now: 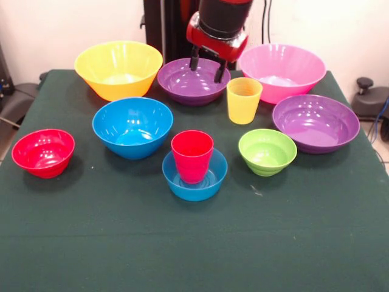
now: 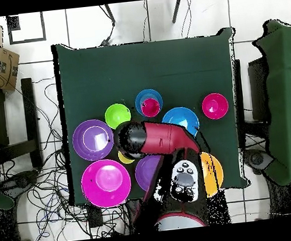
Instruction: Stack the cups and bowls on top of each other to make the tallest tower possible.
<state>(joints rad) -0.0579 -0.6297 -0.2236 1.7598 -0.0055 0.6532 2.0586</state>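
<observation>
Only the red cup [image 1: 192, 156] is set in the small blue bowl [image 1: 194, 176] at the tabletop's [image 1: 194, 255] middle, while the gripper [image 1: 206, 69], jaws spread and empty, is held above the table near the yellow cup, the other bowls being left unstacked.

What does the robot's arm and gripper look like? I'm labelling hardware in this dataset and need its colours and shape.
The arm is a thick rounded tube, glossy red with black sections at the joints. Near the base, the overhead view shows a light grey panel with small dark buttons. The gripper hangs from a red housing under a black cylindrical wrist and has two short black fingers. No markings are readable.
</observation>
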